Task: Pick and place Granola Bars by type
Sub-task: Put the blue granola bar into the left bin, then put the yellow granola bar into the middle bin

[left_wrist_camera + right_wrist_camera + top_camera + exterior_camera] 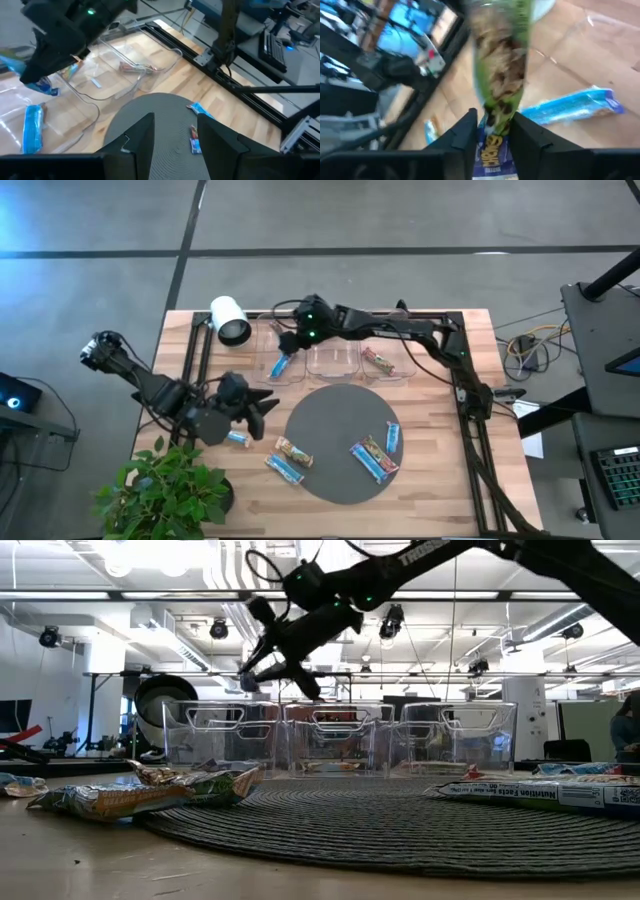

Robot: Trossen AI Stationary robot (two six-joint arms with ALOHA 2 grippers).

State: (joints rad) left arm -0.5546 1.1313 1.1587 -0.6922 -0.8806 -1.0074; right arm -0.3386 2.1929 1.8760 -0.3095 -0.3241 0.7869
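The placing step is in hand. The right gripper (291,340) hangs above the leftmost bin (284,364) in the row at the far edge of the table, its fingers clamped on the lower end of a green-wrapped bar (502,75). A blue bar (281,365) already lies in that bin. The held bar's long axis runs across the fingers.

The next move calls for checking that the bin suits this type, then releasing. The left gripper (268,404) waits beside the round mat (340,442), fingers apart and empty.
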